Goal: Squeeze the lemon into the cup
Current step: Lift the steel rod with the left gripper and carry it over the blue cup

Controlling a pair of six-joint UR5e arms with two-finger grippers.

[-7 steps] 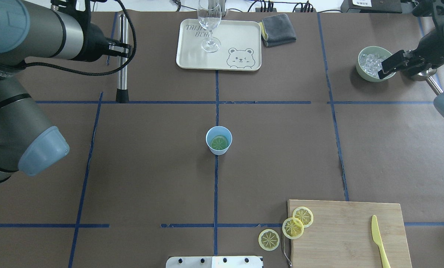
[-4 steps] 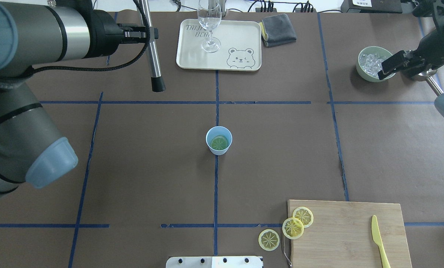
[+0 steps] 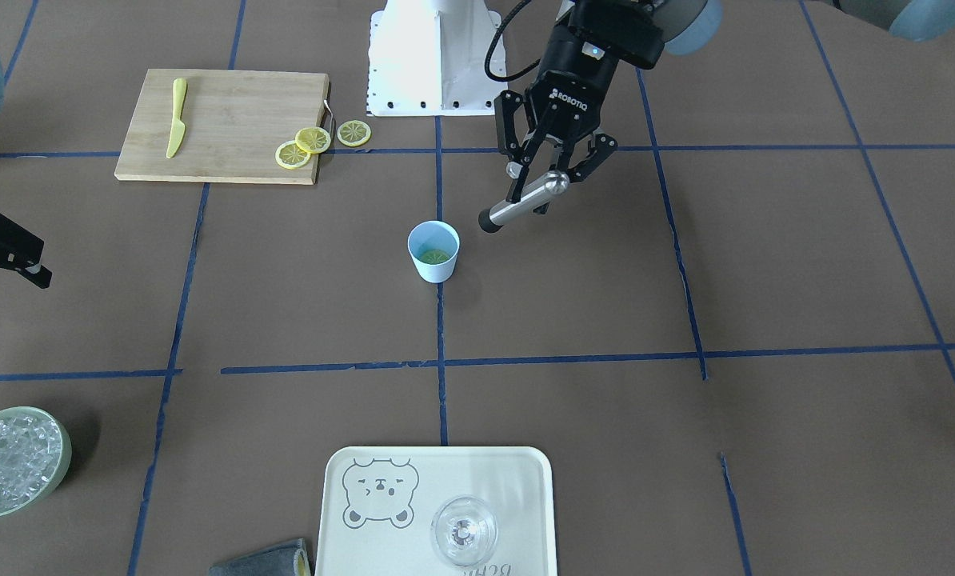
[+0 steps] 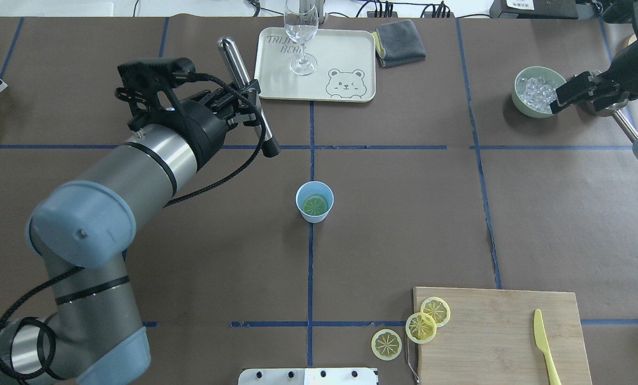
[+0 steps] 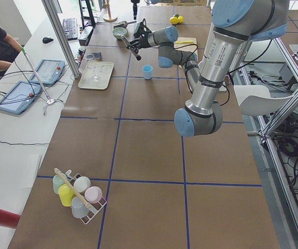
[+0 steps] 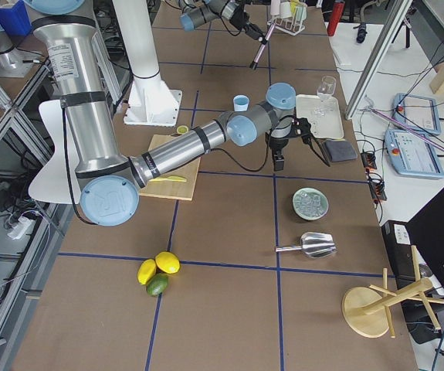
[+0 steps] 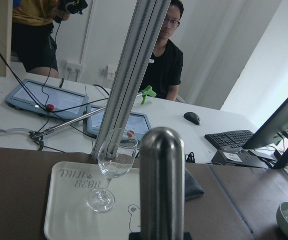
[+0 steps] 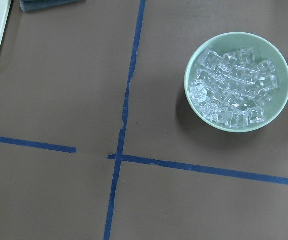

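The pale blue cup (image 4: 314, 201) stands at the table's centre on the blue tape line, and also shows in the front view (image 3: 433, 250). A lemon slice (image 4: 314, 205) lies flat inside it. My left gripper (image 4: 247, 101) is shut on a metal muddler (image 4: 255, 120) with a black tip, held tilted above the table behind and left of the cup. In the front view the left gripper (image 3: 553, 172) holds the muddler's tip close to the cup's rim, apart from it. My right gripper (image 4: 557, 101) hangs by the ice bowl, open and empty.
Three more lemon slices (image 4: 420, 327) lie at the cutting board's (image 4: 500, 331) left edge, with a yellow knife (image 4: 543, 342) on it. A tray (image 4: 345, 59) with a clear glass (image 4: 301, 37) stands at the back. A grey cloth (image 4: 401, 43) and a green bowl of ice (image 4: 533, 91) are at the back right.
My left arm has swung in from the far left, carrying the muddler right and toward the cup. The right gripper has shifted slightly right by the ice bowl.
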